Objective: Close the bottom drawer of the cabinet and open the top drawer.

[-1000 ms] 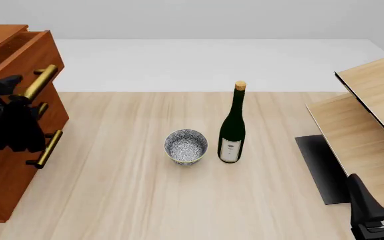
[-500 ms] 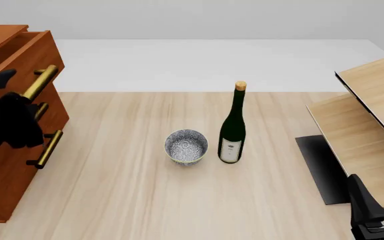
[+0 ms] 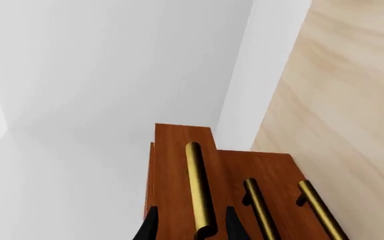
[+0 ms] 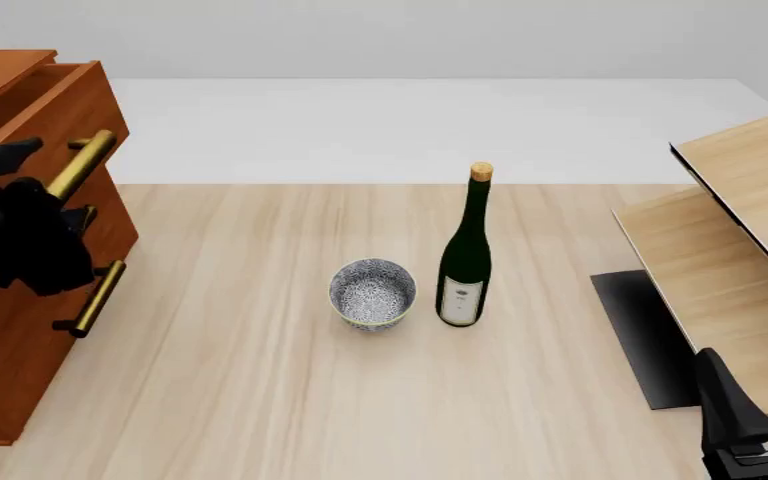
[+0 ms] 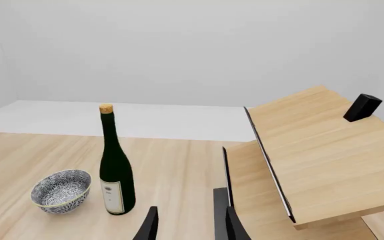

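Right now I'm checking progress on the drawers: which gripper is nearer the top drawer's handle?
Left. The left gripper has its fingers either side of the top drawer's handle. The right gripper is far across the table, beside the slanted boards.

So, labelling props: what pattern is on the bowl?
Dense blue-and-white speckled print on the bowl, clearest in the front view.

Reddish-brown cabinet (image 4: 17, 330) at table's left; top drawer (image 4: 71, 110) out, bottom drawer (image 4: 11, 370) in.

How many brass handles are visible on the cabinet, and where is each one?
3, stacked on the cabinet front: the top handle between the left gripper's fingers, the middle handle half hidden behind the arm, the bottom handle lowest.
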`<state>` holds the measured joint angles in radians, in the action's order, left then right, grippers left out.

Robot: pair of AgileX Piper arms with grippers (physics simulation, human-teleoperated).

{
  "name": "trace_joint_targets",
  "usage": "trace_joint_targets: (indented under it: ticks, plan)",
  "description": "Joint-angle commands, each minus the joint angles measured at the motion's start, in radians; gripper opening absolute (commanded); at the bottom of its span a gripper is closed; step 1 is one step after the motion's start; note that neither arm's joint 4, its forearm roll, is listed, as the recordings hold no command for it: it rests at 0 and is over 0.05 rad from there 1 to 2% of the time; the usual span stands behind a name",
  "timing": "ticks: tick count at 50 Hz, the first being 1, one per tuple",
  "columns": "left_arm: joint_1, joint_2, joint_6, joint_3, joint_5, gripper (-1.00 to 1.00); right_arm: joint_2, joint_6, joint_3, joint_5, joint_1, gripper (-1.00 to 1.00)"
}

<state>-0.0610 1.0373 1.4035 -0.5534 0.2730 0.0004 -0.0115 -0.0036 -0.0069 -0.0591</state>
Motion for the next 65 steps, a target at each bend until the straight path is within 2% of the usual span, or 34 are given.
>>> trace_joint_targets:
  ticks: [1,25,36,39,46,51,55,59,60,62,65]
  plan:
    - [0.010,0.011,-0.015,0.000,-0.002,1.00,0.000,0.000,-0.001,0.000,0.001,1.00]
    - [0.073,0.026,-0.072,-0.036,-0.047,1.00,0.000,0.002,-0.003,0.002,0.001,1.00]
    - [0.124,0.027,-0.128,-0.086,-0.107,1.00,0.000,0.002,-0.004,0.002,0.000,1.00]
    - [0.119,0.023,-0.122,-0.088,-0.101,1.00,0.000,0.002,-0.004,0.002,0.001,1.00]
    - [0.163,0.012,-0.201,-0.171,-0.189,1.00,0.000,0.001,-0.003,0.002,0.000,1.00]
    - [0.196,0.008,-0.284,-0.265,-0.271,1.00,0.000,0.001,-0.003,0.002,0.000,1.00]
    - [0.186,-0.005,-0.273,-0.275,-0.273,1.00,0.000,0.002,-0.003,0.002,0.001,1.00]
    - [0.206,-0.007,-0.330,-0.335,-0.333,1.00,0.000,0.004,-0.004,0.002,0.000,1.00]
    - [0.215,-0.004,-0.373,-0.374,-0.370,1.00,0.000,0.004,-0.004,0.003,0.001,1.00]
    - [0.186,-0.022,-0.364,-0.379,-0.360,1.00,0.000,0.005,-0.005,0.002,0.002,1.00]
    - [0.184,-0.010,-0.440,-0.453,-0.412,1.00,0.000,0.006,-0.005,0.002,0.003,1.00]
